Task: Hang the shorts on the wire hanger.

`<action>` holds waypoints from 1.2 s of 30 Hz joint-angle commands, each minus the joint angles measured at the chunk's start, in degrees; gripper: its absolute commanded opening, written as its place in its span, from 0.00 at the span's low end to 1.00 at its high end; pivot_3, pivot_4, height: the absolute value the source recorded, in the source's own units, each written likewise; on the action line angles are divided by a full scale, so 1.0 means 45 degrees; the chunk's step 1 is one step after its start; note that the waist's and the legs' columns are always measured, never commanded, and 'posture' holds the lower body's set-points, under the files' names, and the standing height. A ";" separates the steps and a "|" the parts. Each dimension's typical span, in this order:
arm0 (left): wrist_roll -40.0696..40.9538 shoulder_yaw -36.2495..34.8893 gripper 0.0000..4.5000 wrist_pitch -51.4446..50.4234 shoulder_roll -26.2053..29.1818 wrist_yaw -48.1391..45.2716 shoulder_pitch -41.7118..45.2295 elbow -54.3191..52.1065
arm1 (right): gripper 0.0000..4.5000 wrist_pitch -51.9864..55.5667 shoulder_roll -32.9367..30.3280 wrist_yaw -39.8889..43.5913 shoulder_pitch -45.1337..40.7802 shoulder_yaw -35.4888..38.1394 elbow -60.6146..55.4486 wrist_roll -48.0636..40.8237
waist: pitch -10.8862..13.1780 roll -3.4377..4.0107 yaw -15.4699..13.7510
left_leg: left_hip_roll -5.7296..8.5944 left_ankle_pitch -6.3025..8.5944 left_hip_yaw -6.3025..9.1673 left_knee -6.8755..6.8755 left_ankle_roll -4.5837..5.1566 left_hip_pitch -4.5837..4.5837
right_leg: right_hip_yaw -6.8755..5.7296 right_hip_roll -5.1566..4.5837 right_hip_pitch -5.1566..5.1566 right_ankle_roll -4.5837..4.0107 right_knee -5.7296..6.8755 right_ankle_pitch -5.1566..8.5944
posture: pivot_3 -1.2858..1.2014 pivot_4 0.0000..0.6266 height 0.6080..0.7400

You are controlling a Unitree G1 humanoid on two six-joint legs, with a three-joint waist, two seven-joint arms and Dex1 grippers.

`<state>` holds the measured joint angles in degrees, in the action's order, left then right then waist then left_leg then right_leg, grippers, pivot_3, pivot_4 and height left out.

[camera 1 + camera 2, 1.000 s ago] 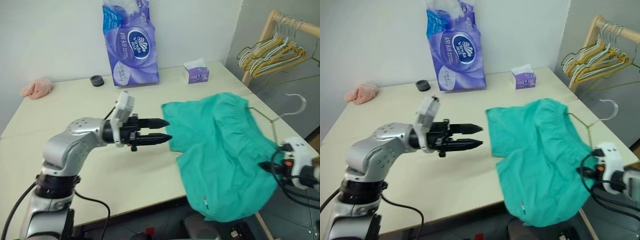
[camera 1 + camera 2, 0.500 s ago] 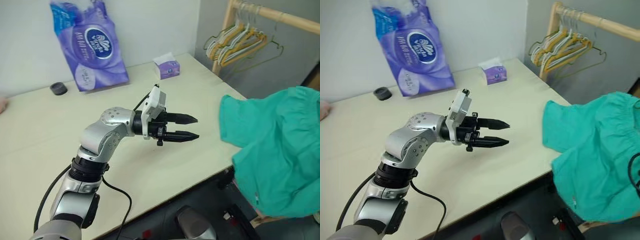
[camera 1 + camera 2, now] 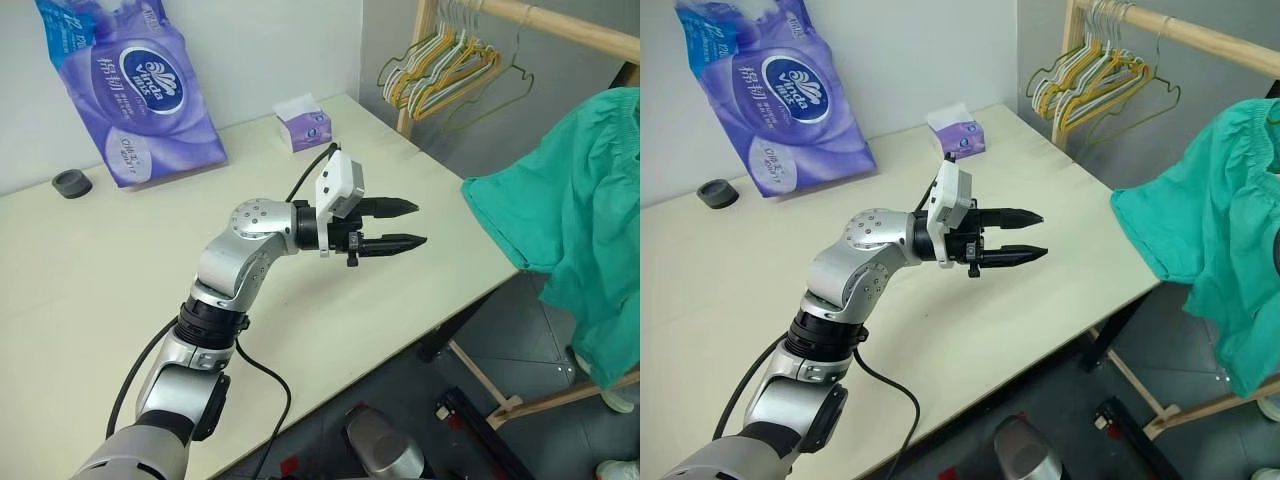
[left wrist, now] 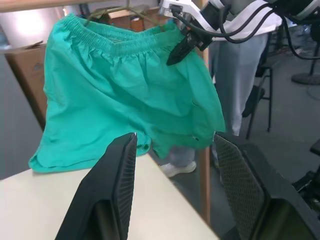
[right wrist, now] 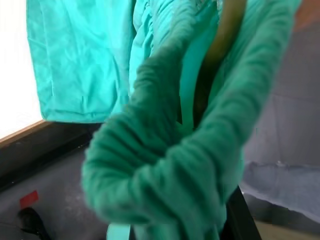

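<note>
A: Bench first. What's on your cream bench [image 3: 100,290]?

B: Near you it's bare. Your left tool [image 3: 400,226] hangs level over the near-right part, forearm stretched out, fingers apart, nothing between them. Further back: a black cap [image 3: 71,184], a purple tissue pack [image 3: 130,85], a small tissue box [image 3: 304,130].

A: And off the bench?

B: The shorts [image 3: 575,215] hang in the air at the bench's right edge, one leg still over its corner. Your right tool [image 4: 181,48] is clamped on their waistband, seen from the left wrist. Behind, a wooden rack [image 3: 530,20] carries yellow and green hangers [image 3: 440,75].

A: The wire hanger?

B: Can't tell where.
</note>
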<state>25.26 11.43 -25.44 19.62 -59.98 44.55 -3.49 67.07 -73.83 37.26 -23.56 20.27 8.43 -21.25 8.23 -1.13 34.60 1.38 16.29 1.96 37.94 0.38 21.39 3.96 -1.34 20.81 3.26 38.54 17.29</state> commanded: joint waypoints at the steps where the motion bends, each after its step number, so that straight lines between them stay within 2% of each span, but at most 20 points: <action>1: -0.0097 -0.0200 0.57 0.0259 0.0052 0.0173 0.0144 -0.0408 | 0.00 -0.0703 -0.0191 -0.0099 -0.1618 -0.0795 0.1301 0.0542 | 0.0055 0.0013 -0.0024 | 0.0001 0.0000 -0.0016 0.0001 0.0000 -0.0007 | 0.0013 -0.0004 -0.0001 0.0008 0.0002 -0.0005 | 0.27 0.26 1.00; 6: -0.0018 -0.0298 0.57 0.0148 0.0148 0.0347 -0.0027 -0.0717 | 0.00 -0.1684 0.0073 -0.0285 -0.4107 -0.2210 0.3563 0.1469 | 0.0162 0.0031 -0.0062 | 0.0006 0.0004 -0.0086 0.0001 -0.0005 -0.0039 | 0.0056 -0.0017 -0.0001 0.0045 0.0005 -0.0019 | 0.27 0.27 1.00; 10: -0.0131 -0.0246 0.57 0.0270 0.0159 0.0398 -0.0061 -0.0742 | 0.00 -0.1587 0.0342 -0.0619 -0.5687 -0.2724 0.5152 0.2032 | 0.0195 0.0034 -0.0096 | 0.0005 0.0007 -0.0109 -0.0005 -0.0008 -0.0080 | 0.0071 -0.0019 -0.0005 0.0047 0.0014 -0.0020 | 0.27 0.27 1.00; 14: -0.0140 -0.0186 0.57 0.0329 0.0054 0.0423 0.0078 -0.0675 | 0.00 -0.1607 0.0315 -0.0175 -0.6782 -0.3595 0.6694 0.2669 | 0.0225 0.0041 -0.0132 | 0.0003 0.0014 -0.0124 -0.0011 -0.0016 -0.0106 | 0.0084 -0.0019 -0.0035 0.0053 0.0013 -0.0016 | 0.27 0.27 1.00; 22: -0.0198 -0.0034 0.57 0.0455 -0.0102 0.0395 0.0198 -0.0686 | 0.00 -0.1038 0.0338 0.1022 -0.7344 -0.4713 0.7988 0.3384 | 0.0268 0.0046 -0.0109 | 0.0003 0.0027 -0.0130 -0.0003 -0.0035 -0.0131 | 0.0109 -0.0019 -0.0079 0.0064 -0.0002 -0.0011 | 0.27 0.29 1.00; 27: -0.0061 -0.0094 0.57 0.0276 -0.0241 0.0399 0.0351 -0.0676 | 0.00 -0.0456 0.0615 0.1126 -0.7337 -0.4458 0.7743 0.3236 | 0.0271 0.0042 -0.0107 | -0.0001 0.0030 -0.0121 0.0000 -0.0040 -0.0132 | 0.0100 -0.0016 -0.0090 0.0066 -0.0008 -0.0010 | 0.28 0.29 1.00; 36: 0.1395 -0.0273 0.57 -0.1671 -0.0166 -0.0368 0.1260 -0.0821 | 0.00 0.0021 0.1084 0.0644 -0.7751 -0.3481 0.7518 0.2948 | 0.0270 0.0044 -0.0081 | -0.0001 0.0034 -0.0122 0.0003 -0.0046 -0.0136 | 0.0095 -0.0015 -0.0097 0.0070 -0.0013 -0.0010 | 0.28 0.28 1.00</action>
<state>29.81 11.04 -32.19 18.64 -60.91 48.68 -5.09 66.49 -68.20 40.93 -56.85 2.24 43.86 -7.70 9.45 -0.93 34.24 1.38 16.45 1.42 37.95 0.17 20.77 4.39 -1.41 20.37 3.58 38.48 17.25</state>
